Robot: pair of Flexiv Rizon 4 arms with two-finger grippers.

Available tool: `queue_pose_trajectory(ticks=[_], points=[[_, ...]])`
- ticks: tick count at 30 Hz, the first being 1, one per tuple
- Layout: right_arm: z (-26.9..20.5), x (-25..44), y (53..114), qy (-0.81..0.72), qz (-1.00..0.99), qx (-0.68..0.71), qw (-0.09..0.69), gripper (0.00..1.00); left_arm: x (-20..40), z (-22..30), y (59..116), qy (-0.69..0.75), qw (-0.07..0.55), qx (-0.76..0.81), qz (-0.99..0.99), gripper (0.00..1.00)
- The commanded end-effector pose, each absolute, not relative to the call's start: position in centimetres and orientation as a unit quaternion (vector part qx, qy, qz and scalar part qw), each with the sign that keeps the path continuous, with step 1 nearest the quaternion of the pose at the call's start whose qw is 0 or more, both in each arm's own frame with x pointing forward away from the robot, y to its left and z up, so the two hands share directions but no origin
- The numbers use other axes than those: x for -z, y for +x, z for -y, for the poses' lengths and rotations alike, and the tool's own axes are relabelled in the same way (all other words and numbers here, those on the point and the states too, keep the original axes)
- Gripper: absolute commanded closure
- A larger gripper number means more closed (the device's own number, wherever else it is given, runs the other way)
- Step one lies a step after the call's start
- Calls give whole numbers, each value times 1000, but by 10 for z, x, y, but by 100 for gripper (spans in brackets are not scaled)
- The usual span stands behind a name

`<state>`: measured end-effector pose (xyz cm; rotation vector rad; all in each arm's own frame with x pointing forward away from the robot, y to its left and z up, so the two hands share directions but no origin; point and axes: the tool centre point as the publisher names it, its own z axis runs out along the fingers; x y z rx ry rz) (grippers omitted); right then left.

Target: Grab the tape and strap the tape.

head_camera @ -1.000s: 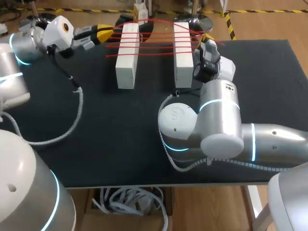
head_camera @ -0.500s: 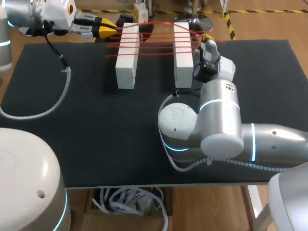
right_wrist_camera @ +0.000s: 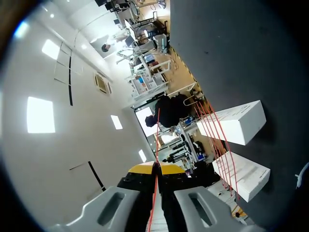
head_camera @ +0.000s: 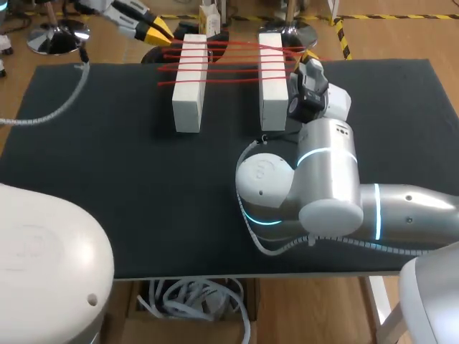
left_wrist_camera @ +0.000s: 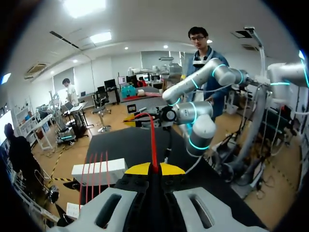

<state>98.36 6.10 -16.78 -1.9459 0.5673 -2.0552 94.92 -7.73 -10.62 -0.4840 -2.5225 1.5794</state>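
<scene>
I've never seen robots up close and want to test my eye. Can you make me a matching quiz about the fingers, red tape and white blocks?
1 left fingers
2 right fingers
3 tape
4 white blocks

A red, stretched over both blocks
B side by side on the black table
C beside the right-hand block, shut on tape
D past the table's far edge, shut on tape

Pairs: 1-D, 2-C, 3-A, 4-B

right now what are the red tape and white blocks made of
The red tape looks like thin elastic or plastic cord: it runs taut in straight lines. The white blocks look matte and sharp-edged, perhaps foam or cardboard.
</scene>
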Motion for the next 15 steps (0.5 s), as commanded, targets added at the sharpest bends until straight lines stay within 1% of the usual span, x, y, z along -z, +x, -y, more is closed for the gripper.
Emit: queue_pose_trajectory(ticks=[1,5,11,15], points=[[-60,165,983,-671,-194,704,126,100,97,90,950,-135,94,-343,925,100],[-60,165,983,-671,-194,704,126,100,93,99,944,-106,101,-309,940,100],[-60,165,983,-671,-194,704,126,100,89,95,941,-63,72,-284,954,100],[-60,165,983,-671,-194,704,126,100,89,96,939,-44,45,-298,952,100]])
